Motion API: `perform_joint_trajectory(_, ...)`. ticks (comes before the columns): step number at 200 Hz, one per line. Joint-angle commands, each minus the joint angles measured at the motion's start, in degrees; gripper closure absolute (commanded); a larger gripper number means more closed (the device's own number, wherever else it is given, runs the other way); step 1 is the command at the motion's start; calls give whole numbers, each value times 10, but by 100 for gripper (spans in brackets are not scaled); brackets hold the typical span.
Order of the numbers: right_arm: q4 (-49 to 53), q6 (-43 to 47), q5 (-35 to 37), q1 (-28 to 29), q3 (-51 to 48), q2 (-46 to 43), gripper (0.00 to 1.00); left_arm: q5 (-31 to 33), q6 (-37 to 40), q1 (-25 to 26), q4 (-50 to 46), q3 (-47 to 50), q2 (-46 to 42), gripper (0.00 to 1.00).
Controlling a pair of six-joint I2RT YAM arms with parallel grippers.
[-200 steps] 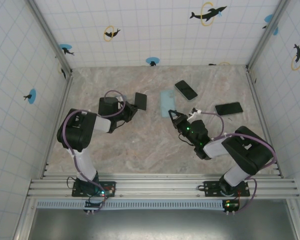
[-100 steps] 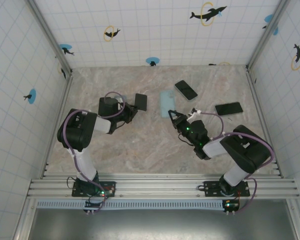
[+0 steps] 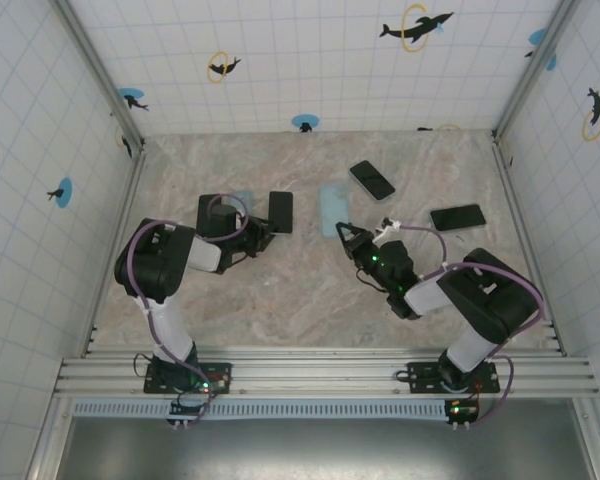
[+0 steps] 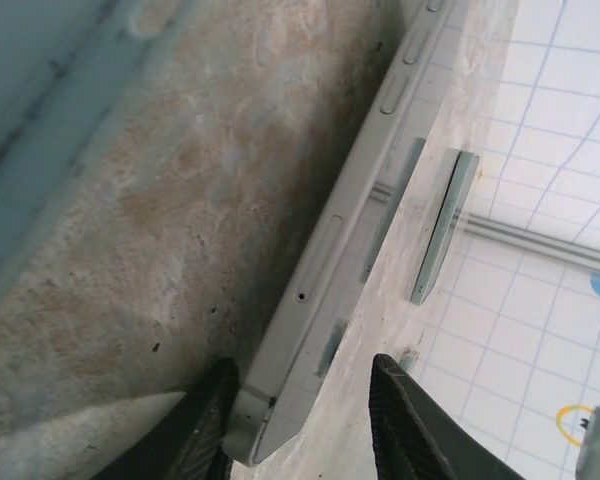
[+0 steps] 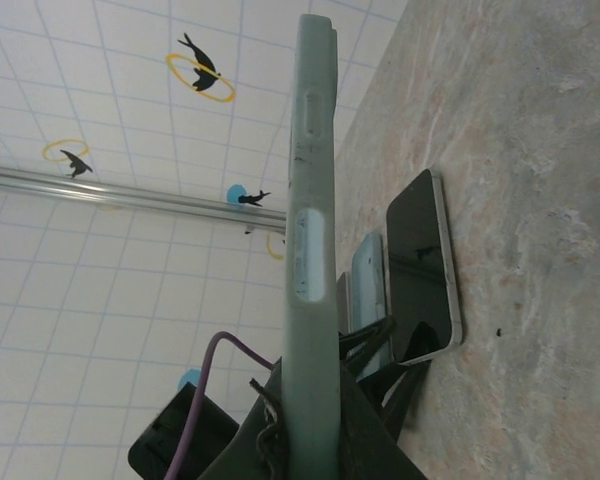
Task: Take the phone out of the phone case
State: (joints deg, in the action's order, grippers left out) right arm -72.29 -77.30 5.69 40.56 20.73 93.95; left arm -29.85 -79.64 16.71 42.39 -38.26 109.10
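Though half cropped, left pincer (image 4: 300,400) loose astride phone (image 4: 350,220), right pincer (image 5: 315,420) tight on case (image 5: 312,230).

Ahead of me lies a marbled beige table top (image 3: 310,290), closed in by white gridded walls (image 3: 310,70) at the back and on both sides. Dark dolphin stickers dot them: one in a yellow ring (image 3: 415,27) high on the back wall; another ringed one (image 3: 220,68) further left; a blue-disc one (image 3: 304,123) just above the table's far edge. A silvery corner post (image 3: 98,70) runs up where two walls meet; ribbed aluminium rails (image 3: 320,372) cross the near edge, a grey slotted strip (image 3: 280,408) just beyond them.
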Motion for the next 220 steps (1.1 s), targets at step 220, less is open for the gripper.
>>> perform_joint_trajectory(220,221,102,10,7,268,218,90,16,56,-7,-150,26,-113,47)
